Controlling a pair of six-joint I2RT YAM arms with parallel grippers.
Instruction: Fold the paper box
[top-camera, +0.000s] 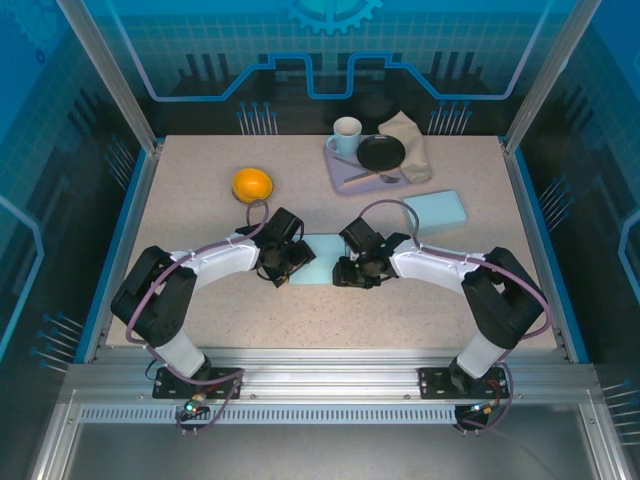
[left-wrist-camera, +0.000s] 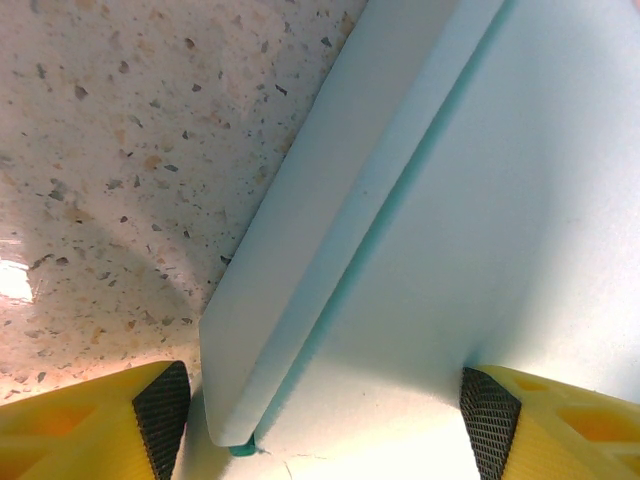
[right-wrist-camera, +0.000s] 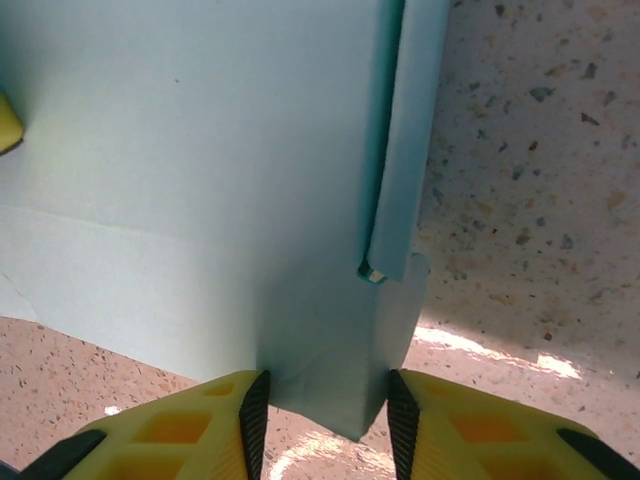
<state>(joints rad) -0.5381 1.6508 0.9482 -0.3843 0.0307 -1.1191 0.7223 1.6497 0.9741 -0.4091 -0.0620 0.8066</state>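
The paper box (top-camera: 322, 259) is a pale blue sheet lying mostly flat at the table's middle, between my two grippers. My left gripper (top-camera: 288, 262) stands at its left edge. In the left wrist view that gripper (left-wrist-camera: 325, 415) is open, its fingers (left-wrist-camera: 160, 410) set wide either side of a raised side flap (left-wrist-camera: 300, 300) of the paper box. My right gripper (top-camera: 352, 270) is at the sheet's right edge. In the right wrist view it (right-wrist-camera: 328, 400) is part open, its fingers either side of a folded corner tab (right-wrist-camera: 340, 350) of the paper box.
An orange (top-camera: 252, 185) sits at the back left. At the back, a lilac tray (top-camera: 345, 172) carries a white mug (top-camera: 346, 136), a black bowl (top-camera: 381, 153) and a beige cloth (top-camera: 410, 140). A pale blue folded box (top-camera: 436, 211) lies right of centre.
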